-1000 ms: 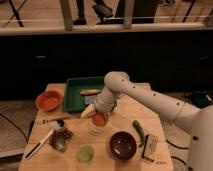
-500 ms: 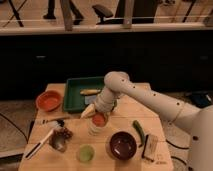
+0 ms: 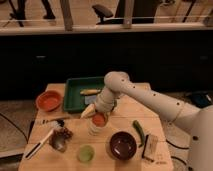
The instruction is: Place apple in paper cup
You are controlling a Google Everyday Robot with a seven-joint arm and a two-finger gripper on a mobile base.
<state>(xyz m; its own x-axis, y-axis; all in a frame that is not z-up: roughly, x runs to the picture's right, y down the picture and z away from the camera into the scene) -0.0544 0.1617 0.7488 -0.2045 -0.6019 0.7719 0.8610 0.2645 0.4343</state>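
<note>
Evidently nothing has shifted over the last second: arm, fruit and cup stand as they did in both earlier views. The gripper (image 3: 100,111) hangs low over the middle of the wooden bench (image 3: 127,114), wrist bent downward.

Directly beneath the jaws sits the small round orange-red apple (image 3: 99,120), lodged in or resting on the mouth of the short white paper cup (image 3: 96,131). The cup stands upright immediately below the fruit. Whether the jaws are spread or pinching the apple cannot be told; the wrist housing covers them.

Judgement: the standstill suggests the placing step is at or near completion, with the apple already at the cup and only withdrawal, plus release if that has not yet happened, outstanding. Since the fruit looks about as wide as the cup's mouth, it may perch on the rim rather than drop in, and a hasty lift could tip the cup.

Behind the jaws lies a green rectangular tray (image 3: 71,96); well to their left, a round orange bowl (image 3: 48,100). In front of them are a dark brown bowl (image 3: 123,145) and a light green round cup (image 3: 86,153).

No brand, label or legible writing was found on any item.
</note>
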